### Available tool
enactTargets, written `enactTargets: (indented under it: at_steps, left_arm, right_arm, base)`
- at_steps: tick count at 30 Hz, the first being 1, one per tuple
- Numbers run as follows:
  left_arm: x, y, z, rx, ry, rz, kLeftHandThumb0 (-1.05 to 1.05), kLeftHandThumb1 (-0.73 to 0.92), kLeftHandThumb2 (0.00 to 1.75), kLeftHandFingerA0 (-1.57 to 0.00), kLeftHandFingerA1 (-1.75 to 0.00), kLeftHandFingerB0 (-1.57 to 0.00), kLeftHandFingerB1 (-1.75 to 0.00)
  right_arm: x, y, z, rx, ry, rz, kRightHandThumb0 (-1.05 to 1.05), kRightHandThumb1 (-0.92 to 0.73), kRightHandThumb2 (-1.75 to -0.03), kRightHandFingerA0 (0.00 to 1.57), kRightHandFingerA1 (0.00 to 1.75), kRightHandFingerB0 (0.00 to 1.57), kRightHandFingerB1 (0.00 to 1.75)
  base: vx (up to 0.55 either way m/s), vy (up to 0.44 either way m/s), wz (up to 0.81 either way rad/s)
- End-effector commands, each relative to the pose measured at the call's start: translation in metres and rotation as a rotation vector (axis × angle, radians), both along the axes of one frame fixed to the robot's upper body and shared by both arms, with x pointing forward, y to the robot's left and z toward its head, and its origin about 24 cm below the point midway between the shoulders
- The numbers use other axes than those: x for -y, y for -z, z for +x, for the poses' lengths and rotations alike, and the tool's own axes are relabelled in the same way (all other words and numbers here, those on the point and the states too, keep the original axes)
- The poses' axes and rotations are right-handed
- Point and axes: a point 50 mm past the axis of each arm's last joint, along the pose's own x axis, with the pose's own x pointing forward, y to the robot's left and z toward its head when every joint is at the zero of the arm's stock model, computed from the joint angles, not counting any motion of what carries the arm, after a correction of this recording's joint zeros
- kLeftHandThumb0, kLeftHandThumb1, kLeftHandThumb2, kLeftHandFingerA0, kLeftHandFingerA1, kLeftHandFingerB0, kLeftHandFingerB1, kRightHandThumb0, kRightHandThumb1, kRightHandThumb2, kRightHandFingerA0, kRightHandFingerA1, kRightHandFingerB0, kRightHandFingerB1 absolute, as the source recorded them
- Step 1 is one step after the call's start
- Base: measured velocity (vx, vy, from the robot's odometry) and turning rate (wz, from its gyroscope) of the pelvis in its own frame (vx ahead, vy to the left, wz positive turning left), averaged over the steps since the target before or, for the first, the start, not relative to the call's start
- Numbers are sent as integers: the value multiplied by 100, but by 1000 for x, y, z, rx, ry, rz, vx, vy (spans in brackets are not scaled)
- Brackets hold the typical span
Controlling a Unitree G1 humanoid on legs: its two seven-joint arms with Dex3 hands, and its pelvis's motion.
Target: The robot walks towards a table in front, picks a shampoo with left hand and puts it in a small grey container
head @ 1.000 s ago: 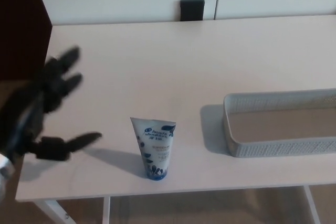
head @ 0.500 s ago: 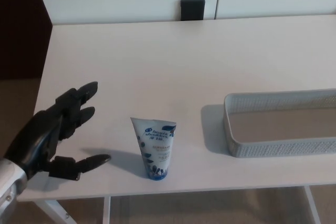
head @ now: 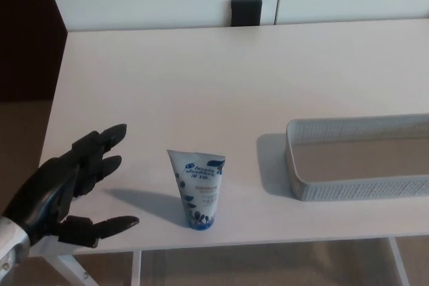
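The left robot hand [head: 62, 189] sits in the lower left of the frame, black and spread wide, holding nothing. Its two thick fingers [head: 106, 136] reach up and to the right, one above the other, while the thumb [head: 107, 223] juts out to the right below them. A pale metal wrist [head: 8, 254] shows at the bottom-left corner.

A white table [head: 221, 72], a shampoo tube [head: 197, 189] standing cap-down near the front edge, a grey basket [head: 358, 158] on the right side
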Motion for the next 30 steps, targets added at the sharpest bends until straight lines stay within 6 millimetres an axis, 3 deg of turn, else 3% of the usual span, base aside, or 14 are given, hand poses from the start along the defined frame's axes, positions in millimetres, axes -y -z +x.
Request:
enactTargets:
  at_steps: [1,8,10,21,23,30]
  left_arm:
    - [10,8,-9,-49,35,-5,-48,32,72,-1,-29,0,-15]
    - [20,13,-15,-42,73,30,-48,32,72,-1,-29,0,-14]
    - [32,20,-18,-60,97,53,-54,35,73,0,-23,0,-9]
    - [45,25,-12,-67,98,30,-53,35,72,-1,-23,0,-7]
    - [48,26,-10,-63,98,17,-52,35,71,-1,-25,0,-8]
    - [52,28,-9,-49,61,-1,-52,34,73,-2,-33,0,-11]
  right_arm:
    - [3,0,-3,-24,13,-17,-27,-65,-59,76,51,56,43]
    - [3,0,-4,-24,-7,-20,-27,-63,-58,78,53,56,44]
    - [1,1,-3,-5,29,0,-26,-64,-58,75,52,56,43]
    - [0,0,3,-5,-3,-11,-27,-65,-59,77,51,56,42]
    - [0,1,5,-16,49,-1,-29,-64,-58,71,49,56,42]
    - [0,0,5,-18,4,14,-33,-64,-57,75,51,59,44]
  base:
    - [0,0,0]
    - [0,0,0]
    - [0,0,0]
    - [0,0,0]
    - [0,0,0]
    - [0,0,0]
